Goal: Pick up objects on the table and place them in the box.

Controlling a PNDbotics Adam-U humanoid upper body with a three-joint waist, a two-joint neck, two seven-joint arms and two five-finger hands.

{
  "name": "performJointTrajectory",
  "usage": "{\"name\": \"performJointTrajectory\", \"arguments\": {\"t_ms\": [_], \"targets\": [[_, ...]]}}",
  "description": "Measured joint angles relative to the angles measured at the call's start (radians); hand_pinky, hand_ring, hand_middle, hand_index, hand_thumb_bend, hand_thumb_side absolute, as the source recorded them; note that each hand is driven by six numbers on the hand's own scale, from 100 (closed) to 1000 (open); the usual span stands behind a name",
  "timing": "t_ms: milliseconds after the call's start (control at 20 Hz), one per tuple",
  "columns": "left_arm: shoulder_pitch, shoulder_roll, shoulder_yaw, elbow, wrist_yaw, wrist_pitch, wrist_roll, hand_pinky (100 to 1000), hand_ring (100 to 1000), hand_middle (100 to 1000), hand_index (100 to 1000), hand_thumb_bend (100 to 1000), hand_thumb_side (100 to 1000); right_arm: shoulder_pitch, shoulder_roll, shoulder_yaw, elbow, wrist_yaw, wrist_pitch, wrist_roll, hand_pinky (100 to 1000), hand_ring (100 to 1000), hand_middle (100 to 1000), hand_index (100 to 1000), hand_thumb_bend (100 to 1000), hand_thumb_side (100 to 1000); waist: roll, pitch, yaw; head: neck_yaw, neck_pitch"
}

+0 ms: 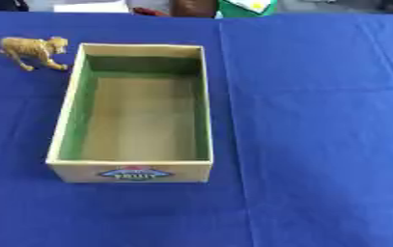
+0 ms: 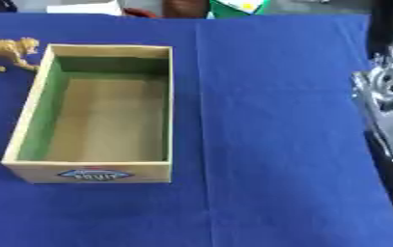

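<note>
An open cardboard box [image 1: 60, 144] with a green-lined inner wall and a "FRUIT" label on its front stands left of centre on the blue cloth, with nothing inside it. A small tan toy animal [image 1: 35, 50], striped like a tiger, stands on the cloth just off the box's far left corner. My right arm [image 2: 389, 91], silver and black, comes in along the right edge of the right eye view, well away from the box and the toy. Its hand is cut off by the picture's edge. My left hand shows in neither view.
The blue cloth [image 1: 317, 144] covers the whole table, with a seam running down just right of the box. Beyond the far edge lie a white sheet [image 1: 90, 6] and a green-and-white thing [image 1: 246, 6].
</note>
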Motion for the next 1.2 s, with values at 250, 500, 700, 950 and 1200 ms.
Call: {"name": "performJointTrajectory", "arguments": {"t_ms": [250,500,700,950,1200], "targets": [[0.0,0.017,-0.004,0.001,-0.04,0.033,-0.037,647,802,802,902,194,917,0.008,0.0,0.0,0.0,0.0,0.002,0.006,857,811,928,952,100,1000,0.007,-0.028,-0.016,0.01,0.032],[-0.005,0.039,-0.005,0.016,-0.074,0.062,-0.076,652,804,808,909,176,913,0.02,0.0,0.005,0.0,0.001,0.007,0.029,857,809,928,953,100,1000,0.018,-0.043,-0.032,0.025,0.059],[-0.029,0.079,-0.015,0.046,-0.144,0.094,-0.152,660,804,813,917,123,953,0.029,0.0,0.005,0.0,0.002,0.01,0.046,857,807,928,953,100,1000,0.022,-0.044,-0.038,0.032,0.06],[-0.116,0.164,-0.044,0.125,-0.287,0.127,-0.338,663,788,794,888,100,992,0.034,-0.007,0.006,0.0,0.009,0.014,0.058,857,805,927,953,100,1000,0.027,-0.041,-0.047,0.034,0.049],[-0.227,0.217,-0.089,0.248,-0.405,0.105,-0.504,676,793,794,854,100,1000,0.034,-0.013,0.007,0.0,0.014,0.017,0.062,857,803,927,952,100,1000,0.033,-0.031,-0.059,0.044,0.031]]}}
